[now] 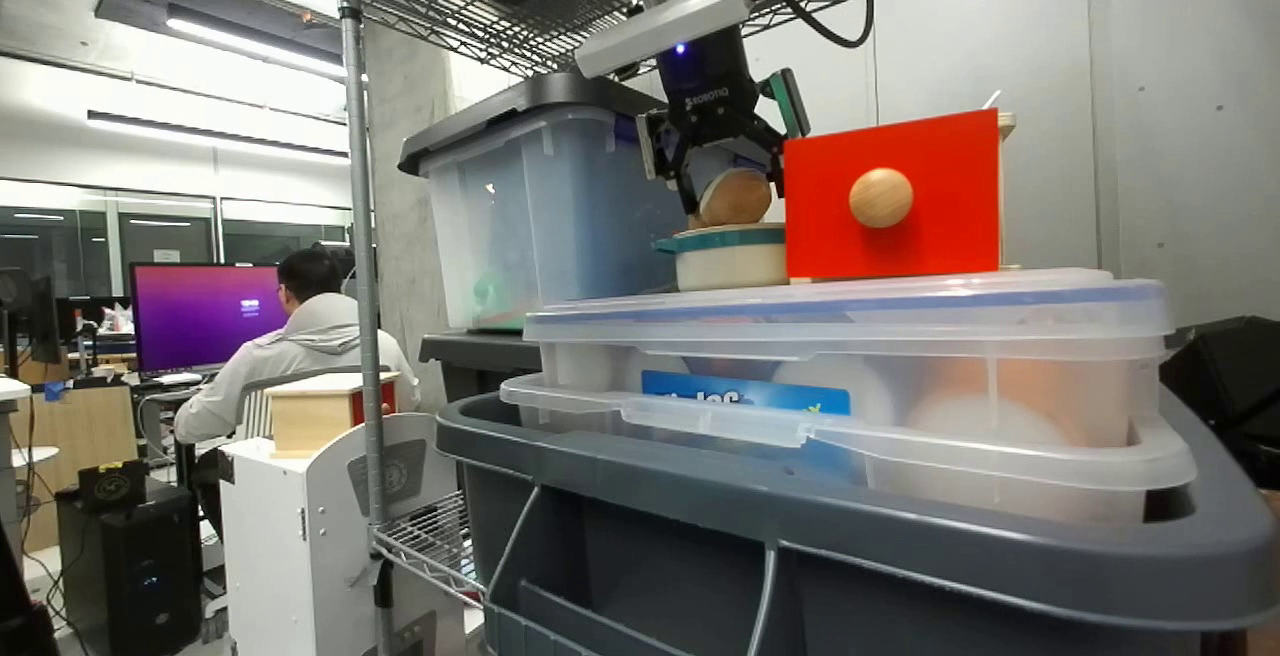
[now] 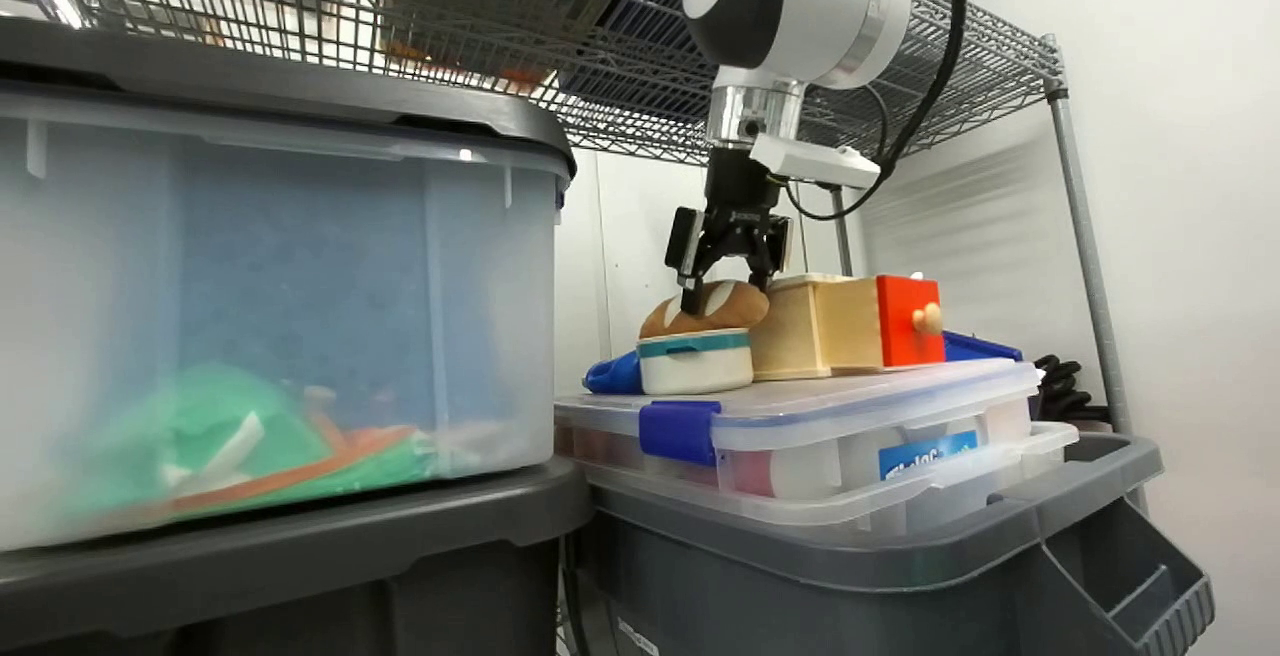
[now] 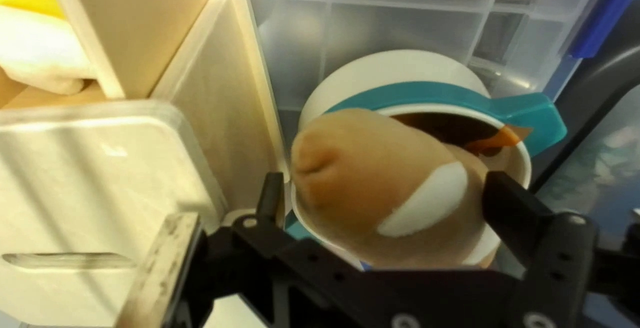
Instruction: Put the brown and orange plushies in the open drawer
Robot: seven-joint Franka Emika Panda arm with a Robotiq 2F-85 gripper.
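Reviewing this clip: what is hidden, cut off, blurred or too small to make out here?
Inside of the pot, wrist view: the brown plushie covers most of the opening, and the orange piece shows only in part.
Pale thing in the drawer, wrist view: cut off by the left edge.
Green shape, an exterior view: blurred by the cloudy wall of the bin.
Monitor text, an exterior view: too small to read.

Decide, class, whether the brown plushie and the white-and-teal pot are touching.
Touching. An exterior view shows it: the brown plushie lies across the top of the white-and-teal pot, its underside meeting the rim with no gap visible.
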